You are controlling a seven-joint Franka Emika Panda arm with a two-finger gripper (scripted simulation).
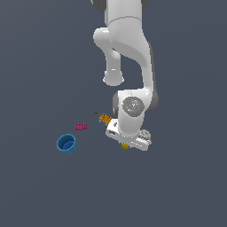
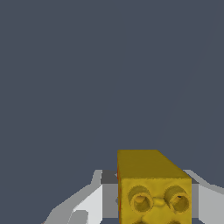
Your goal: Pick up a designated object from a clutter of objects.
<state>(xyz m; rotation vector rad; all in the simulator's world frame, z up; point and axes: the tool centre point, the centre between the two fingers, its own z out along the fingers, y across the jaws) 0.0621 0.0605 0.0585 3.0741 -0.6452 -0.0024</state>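
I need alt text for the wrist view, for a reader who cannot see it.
A yellow brick with two round studs fills the lower middle, sitting between the pale fingers of the gripper. Behind it there is only plain dark grey floor.

1. Arm: glossy white shell, rounded fat links, smooth simulator render.
2. Dark grey bands at the joint seams, one along the elbow's edge on the exterior view's right.
3. Wrist joint cap: round grey disc with speckled texture, tiny red and green dots.
4. Hand block: white, boxy, small dark markings on its face.
5. Wrist view: pale grey-white fingers, angular, with a darker grey patch behind.
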